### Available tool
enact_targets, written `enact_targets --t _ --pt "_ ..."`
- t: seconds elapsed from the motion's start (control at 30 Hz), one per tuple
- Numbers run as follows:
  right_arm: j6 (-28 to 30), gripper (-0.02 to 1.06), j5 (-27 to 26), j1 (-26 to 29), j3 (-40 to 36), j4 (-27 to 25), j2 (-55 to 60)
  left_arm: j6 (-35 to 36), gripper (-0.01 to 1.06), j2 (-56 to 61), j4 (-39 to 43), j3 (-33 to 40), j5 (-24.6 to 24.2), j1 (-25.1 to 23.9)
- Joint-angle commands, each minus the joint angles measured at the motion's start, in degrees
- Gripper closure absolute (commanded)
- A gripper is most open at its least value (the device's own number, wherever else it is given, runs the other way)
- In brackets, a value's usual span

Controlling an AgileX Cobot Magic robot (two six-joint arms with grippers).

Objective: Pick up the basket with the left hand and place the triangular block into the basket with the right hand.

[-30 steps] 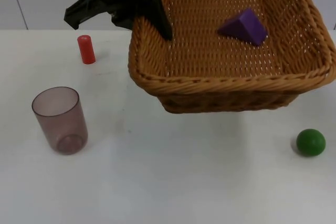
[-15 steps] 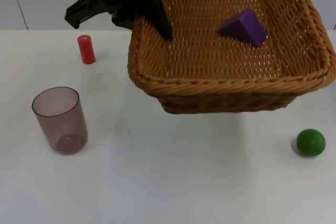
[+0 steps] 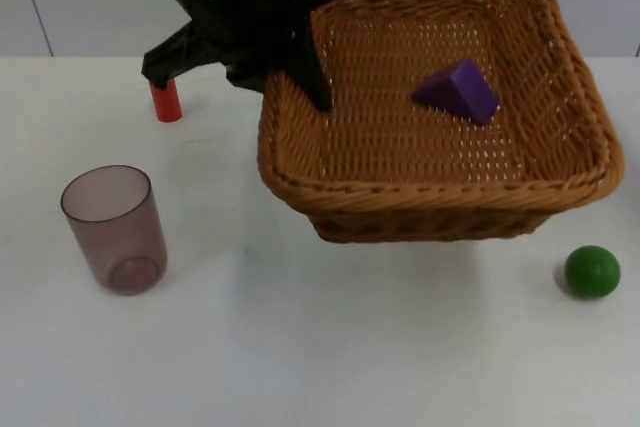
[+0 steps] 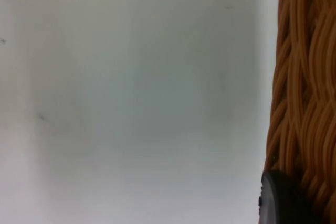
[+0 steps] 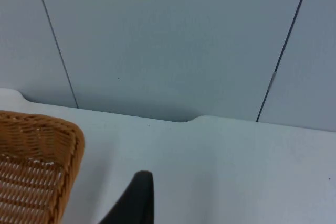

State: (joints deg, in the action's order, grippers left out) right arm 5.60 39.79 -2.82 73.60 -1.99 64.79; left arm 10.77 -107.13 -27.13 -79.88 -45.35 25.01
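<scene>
The woven wicker basket (image 3: pixel 440 192) hangs above the table at the back right, and its weave (image 4: pixel 304 77) shows close up in the left wrist view. My left gripper (image 3: pixel 308 72) is shut on the basket's left rim, with one black fingertip (image 4: pixel 281 200) against the weave. The purple triangular block (image 3: pixel 457 92) lies inside the basket toward its right half. My right gripper (image 5: pixel 138 202) waits up near the grey partition wall, beside a corner of the basket (image 5: pixel 37 166).
A translucent brownish cup (image 3: pixel 113 229) stands upright at the left. A small red cylinder (image 3: pixel 165 100) stands behind it, partly covered by the left arm. A green ball (image 3: pixel 592 271) rests at the right, just below the basket.
The left arm has moved down, and the basket has sunk and shifted with it. The block rides lower in the picture. The arm now covers the red cylinder's top.
</scene>
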Motion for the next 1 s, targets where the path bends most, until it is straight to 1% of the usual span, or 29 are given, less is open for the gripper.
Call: enact_targets --t 0.0,0.03,0.07,0.13,0.2,0.33,0.37,0.43,0.57,0.67,0.97 --pt "-0.22 0.00 0.45 -0.30 -0.15 0.36 -0.44 -0.68 1.05 -0.79 -0.08 -0.46 2.89 0.15" --pt "-0.22 0.00 0.45 -0.30 -0.15 0.36 -0.44 -0.68 1.05 -0.79 -0.08 -0.46 2.89 0.15" --pt "-0.22 0.00 0.45 -0.30 -0.15 0.36 -0.44 -2.48 1.05 -1.53 -0.08 -0.46 4.42 0.15" --pt "0.19 0.00 0.69 -0.30 -0.15 0.36 -0.44 -3.12 1.05 -2.87 -1.50 -0.46 6.26 0.15" --pt "0.19 0.00 0.69 -0.30 -0.15 0.36 -0.44 -3.58 1.05 -3.74 -2.48 -0.46 6.82 0.15" --pt "0.19 0.00 0.58 -0.30 -0.15 0.36 -0.44 -8.25 1.05 -7.19 -8.57 -0.57 7.73 -1.12" --pt "0.19 0.00 0.58 -0.30 -0.15 0.36 -0.44 -8.25 1.05 -7.19 -8.57 -0.57 7.73 -1.12" --pt "0.19 0.00 0.46 -0.30 -0.15 0.24 -0.44 -10.77 1.05 -9.36 -10.91 -0.57 7.73 -1.78" --pt "0.54 0.00 0.46 -0.30 -0.15 0.23 -0.44 -12.86 1.05 -12.06 -10.89 -0.57 9.33 -1.78" --pt "1.55 0.00 0.56 -0.38 -0.15 0.33 -0.44 -14.04 1.05 -14.69 -12.46 -0.68 11.36 -1.78" --pt "1.96 0.00 0.56 -0.38 -0.15 0.33 -0.44 -14.99 1.05 -18.97 -12.55 -1.68 11.06 -1.78"
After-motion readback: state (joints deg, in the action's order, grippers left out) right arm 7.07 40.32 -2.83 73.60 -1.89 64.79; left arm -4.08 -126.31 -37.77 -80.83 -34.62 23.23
